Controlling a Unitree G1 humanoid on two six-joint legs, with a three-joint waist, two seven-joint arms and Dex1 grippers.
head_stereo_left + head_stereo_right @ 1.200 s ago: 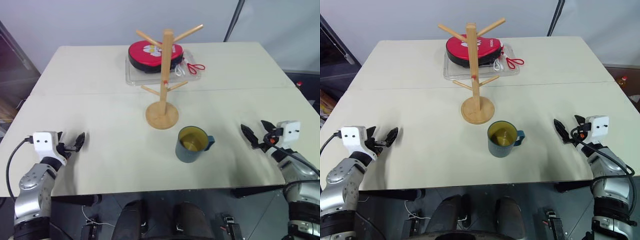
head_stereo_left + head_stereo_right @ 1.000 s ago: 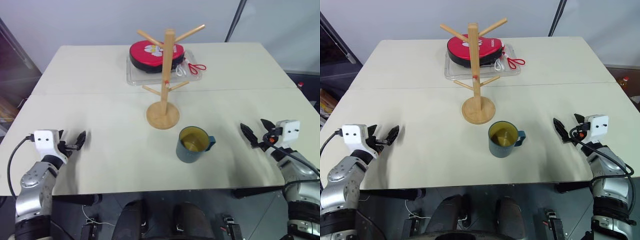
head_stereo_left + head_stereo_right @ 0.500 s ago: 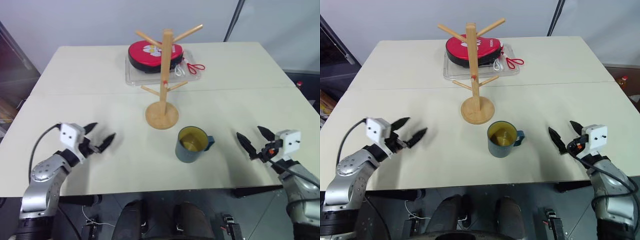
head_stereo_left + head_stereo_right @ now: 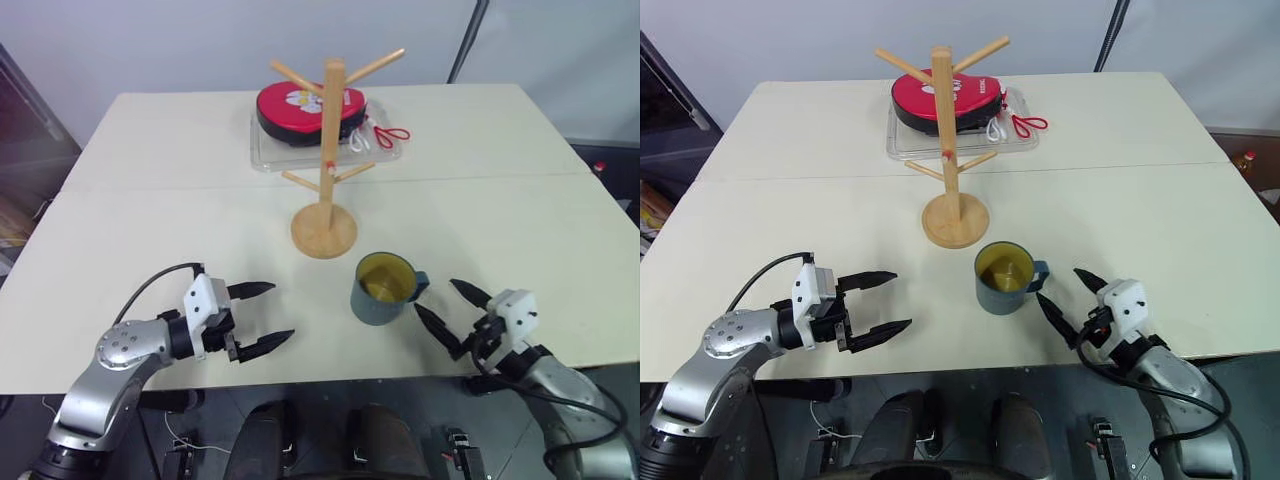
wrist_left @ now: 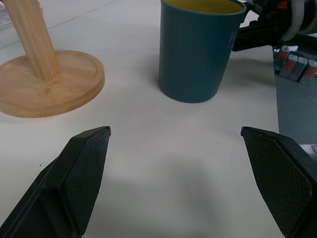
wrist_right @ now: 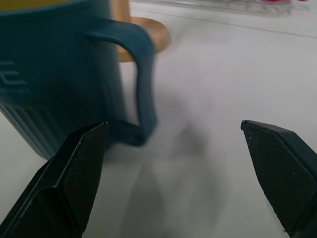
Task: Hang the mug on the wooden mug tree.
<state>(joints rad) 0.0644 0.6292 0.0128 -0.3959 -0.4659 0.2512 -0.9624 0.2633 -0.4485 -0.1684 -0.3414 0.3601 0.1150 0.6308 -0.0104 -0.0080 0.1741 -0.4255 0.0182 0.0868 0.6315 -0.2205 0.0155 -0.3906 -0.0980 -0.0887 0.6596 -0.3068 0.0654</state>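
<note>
Both arms have swung inward from the surface's side edges since the earlier frame. The left gripper [image 4: 256, 316] now hovers near the surface's front edge, left of centre, its two black fingers spread wide and holding nothing. The right gripper [image 4: 452, 312] hangs near the front edge just right of the mug, also spread wide and empty, its nearer fingertip close beside the mug's handle but apart from it.

The mug [image 4: 382, 289], dark teal-blue with a mustard-yellow interior, stands upright on the surface [image 4: 150, 230] between the two grippers, a little right of centre and not far from the front edge. Its loop handle points toward the right gripper.

Just behind the mug and slightly to its left stands the wooden mug tree [image 4: 326, 170], near the middle of the surface: a round disc base, an upright post, and slanted pegs that are all bare.

Farther back, near the far edge, a clear plastic tray [image 4: 268, 150] holds a red and black rounded case [image 4: 296, 108]. A small pair of red-handled scissors [image 4: 388, 133] lies at the tray's right end.
</note>
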